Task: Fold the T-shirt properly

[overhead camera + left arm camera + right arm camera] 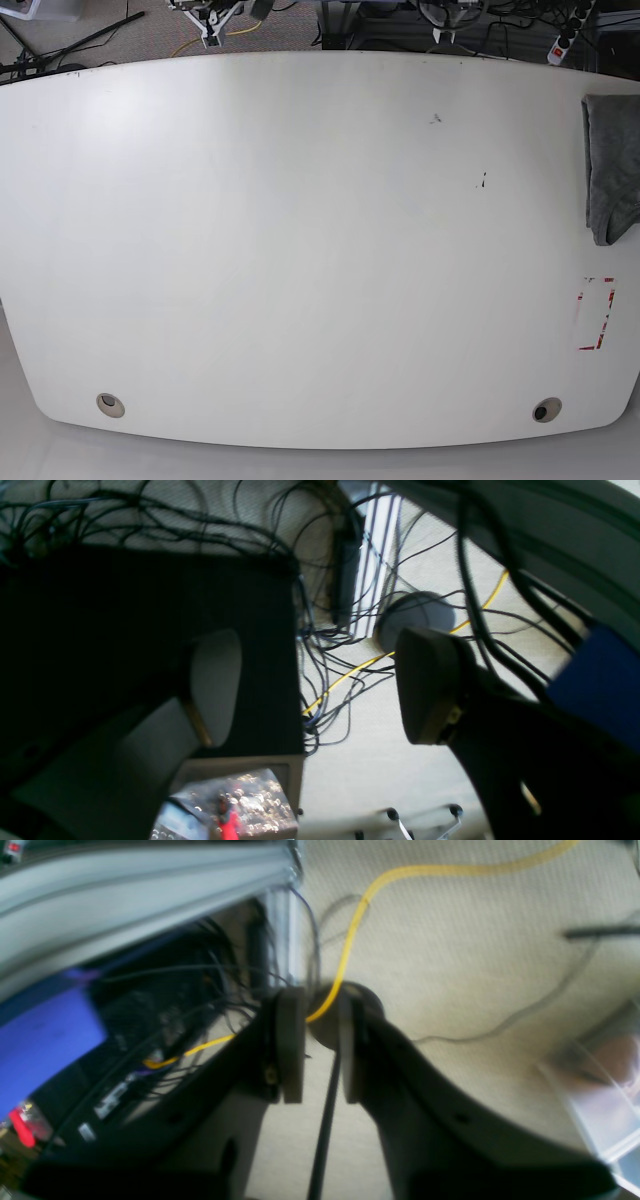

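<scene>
T-shirt [610, 165], a soft heather-grey cotton one, lies bunched up at the far right edge of the big white table [300, 250]. Only part of it shows in the base view, and the rest runs off the side of the picture. It is on the side where the left arm works. No arm is over the table in that view.

Near the shirt, a little closer to the front edge, a red-and-white marked rectangle [596, 313] sits flat on the table. Two round holes [110, 404] are in the table near its front edge, one at each end. A few small dark specks [484, 181] mark the middle of the top.

The left gripper [320, 685] points at the floor, away from the table. Its two dark fingers [430, 685] stand wide apart and hold nothing. Between them you can see beige carpet and a tangle of black cables [330, 645] with one yellow cable [350, 672].

The right gripper [320, 1047] also faces the carpet. Its two dark fingers [290, 1045] are close together with just a thin gap, and nothing is held in it. The same kind of yellow cable [350, 930] lies on the floor behind them.
</scene>
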`<state>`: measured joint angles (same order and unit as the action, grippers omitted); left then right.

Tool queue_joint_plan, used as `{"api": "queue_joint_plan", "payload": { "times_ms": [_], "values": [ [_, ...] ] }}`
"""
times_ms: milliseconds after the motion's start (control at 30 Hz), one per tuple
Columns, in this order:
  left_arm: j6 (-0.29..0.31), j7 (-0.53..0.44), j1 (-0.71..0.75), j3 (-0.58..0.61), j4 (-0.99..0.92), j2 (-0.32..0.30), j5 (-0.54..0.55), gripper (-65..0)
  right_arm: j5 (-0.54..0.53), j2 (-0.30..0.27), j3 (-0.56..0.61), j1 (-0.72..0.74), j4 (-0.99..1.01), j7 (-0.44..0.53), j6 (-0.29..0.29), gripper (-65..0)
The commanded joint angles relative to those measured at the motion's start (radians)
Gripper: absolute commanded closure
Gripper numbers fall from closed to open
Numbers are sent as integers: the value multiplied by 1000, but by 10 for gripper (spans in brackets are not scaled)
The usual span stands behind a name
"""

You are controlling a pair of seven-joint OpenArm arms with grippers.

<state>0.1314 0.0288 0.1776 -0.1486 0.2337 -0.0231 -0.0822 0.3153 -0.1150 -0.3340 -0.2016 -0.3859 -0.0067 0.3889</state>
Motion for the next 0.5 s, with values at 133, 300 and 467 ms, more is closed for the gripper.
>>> {"api": "queue_joint_plan", "payload": {
  "times_ms": [133, 300, 467],
  "values": [
    [-143, -3, -39, -1, -55, -5, -1, -454, 2, -5, -1, 46, 49, 0, -41, -116],
    [-146, -3, -40, -1, -56, -2, -1, -456, 2, -4, 0, 61, 51, -2, -55, -116],
    [-148, -3, -45, -1, -56, -1, -1, -456, 2, -2, 0, 61, 51, -2, -55, -116]
  ]
}}
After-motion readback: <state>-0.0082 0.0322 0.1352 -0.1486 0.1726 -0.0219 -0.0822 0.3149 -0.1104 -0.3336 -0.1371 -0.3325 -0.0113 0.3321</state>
